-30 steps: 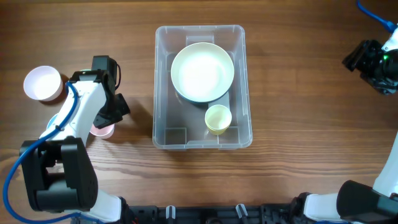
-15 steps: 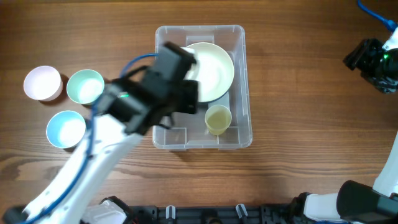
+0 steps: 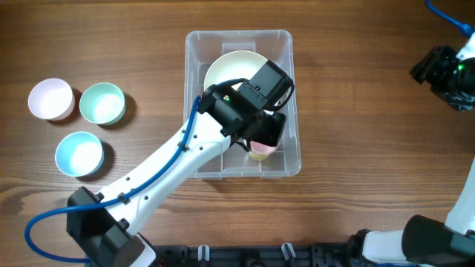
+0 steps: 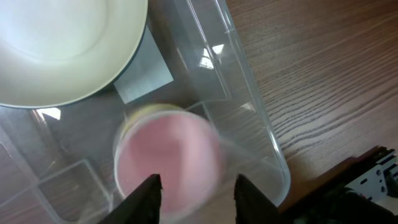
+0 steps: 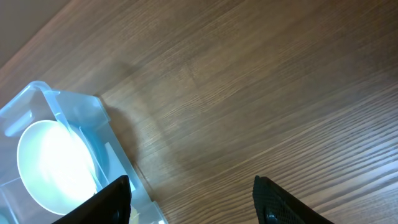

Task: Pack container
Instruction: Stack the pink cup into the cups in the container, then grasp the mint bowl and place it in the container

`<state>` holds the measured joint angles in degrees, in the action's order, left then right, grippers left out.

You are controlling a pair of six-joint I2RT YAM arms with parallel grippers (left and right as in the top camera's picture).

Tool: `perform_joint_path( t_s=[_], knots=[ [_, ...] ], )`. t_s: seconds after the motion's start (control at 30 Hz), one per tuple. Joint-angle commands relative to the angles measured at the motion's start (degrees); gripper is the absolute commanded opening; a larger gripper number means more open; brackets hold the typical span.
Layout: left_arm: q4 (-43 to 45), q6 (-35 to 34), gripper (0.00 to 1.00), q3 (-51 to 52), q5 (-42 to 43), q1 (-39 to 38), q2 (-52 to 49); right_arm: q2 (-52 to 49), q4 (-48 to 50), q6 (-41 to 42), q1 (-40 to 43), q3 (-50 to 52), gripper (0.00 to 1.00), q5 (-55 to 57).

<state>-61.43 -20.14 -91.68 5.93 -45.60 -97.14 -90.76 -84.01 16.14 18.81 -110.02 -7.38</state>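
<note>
- Container (image 3: 285,46), the clear plastic tub, sits mid-table, and the left gripper (image 4: 198,183) is down inside its near end.
- Left gripper's fingers stand apart. The pink cup (image 4: 168,158) shows blurred just below them, so I judge it let go rather than gripped.
- That pink cup sits over the yellow cup (image 4: 144,112) and seems to be nesting into it; I cannot tell how deep it is seated.
- Beyond them the cream bowl (image 4: 62,43) fills the tub's far half, already packed.
- Outside the tub, to the left on the table (image 3: 371,163), three pieces wait unpacked: the light blue bowl (image 3: 79,153), the mint green bowl (image 3: 102,102) and the pale pink bowl (image 3: 50,99).
- Far off to the right, the right gripper (image 5: 191,186) hangs wide open above the wood, holding nothing, well apart from the tub.
- Judgement: the task is roughly half done, with three pieces in and three to fetch.
</note>
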Motion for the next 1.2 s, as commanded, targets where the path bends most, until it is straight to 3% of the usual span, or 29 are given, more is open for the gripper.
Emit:
perform_joint_path(
  t_s=[0.0,0.13,0.2,0.3,0.33,0.4,0.5,0.57,0.7,0.87,1.03,1.13,1.17],
  knots=[
    [-0.1,0.4,0.41,-0.2,0.7,-0.3,0.0,-0.3,0.0,-0.7,0.0,0.2,0.64,1.2],
    [-0.5,0.4,0.41,-0.3,0.6,-0.2,0.1,-0.3,0.0,-0.7,0.0,0.2,0.64,1.2],
    [-2.0,0.1,0.37,-0.3,-4.8,-0.2,1.2,-0.4,0.0,-0.7,0.0,0.2,0.64,1.2],
    [-4.3,-0.1,0.41,-0.3,-12.7,2.4,5.5,-0.8,0.0,-0.8,0.0,0.2,0.64,1.2],
    [-5.2,-0.1,0.44,-0.3,-15.3,5.0,8.1,-1.0,0.0,-0.7,0.0,0.2,0.64,1.2],
    [-5.9,0.0,0.59,-0.3,-17.7,10.6,12.2,-1.7,-0.1,-0.7,0.0,0.3,0.64,1.2],
    [-3.2,0.4,0.68,-0.3,-19.3,30.9,16.9,-2.1,0.2,-0.8,0.0,1.0,0.64,1.2],
    [-1.1,0.4,0.69,-0.2,-18.9,40.6,14.5,-2.1,0.3,-0.7,0.0,1.0,0.64,1.2],
    [1.3,0.4,0.71,-0.2,-14.7,50.7,2.6,-2.1,0.3,-0.7,0.0,1.0,0.64,1.2],
    [4.2,0.4,0.74,-0.2,-13.2,53.5,-15.3,-2.1,0.3,-1.0,0.0,1.0,0.64,1.2],
    [5.9,0.4,0.75,-0.2,-13.1,53.8,-25.8,-2.1,0.2,-1.0,0.0,1.0,0.64,1.2],
    [6.0,0.4,0.7,-0.2,-13.1,53.8,-27.7,-2.1,0.1,-1.0,0.0,1.0,0.64,1.2],
    [6.0,0.4,0.62,-0.2,-13.1,53.8,-27.7,-2.1,0.1,-1.0,0.0,1.0,0.64,1.2]
  ],
)
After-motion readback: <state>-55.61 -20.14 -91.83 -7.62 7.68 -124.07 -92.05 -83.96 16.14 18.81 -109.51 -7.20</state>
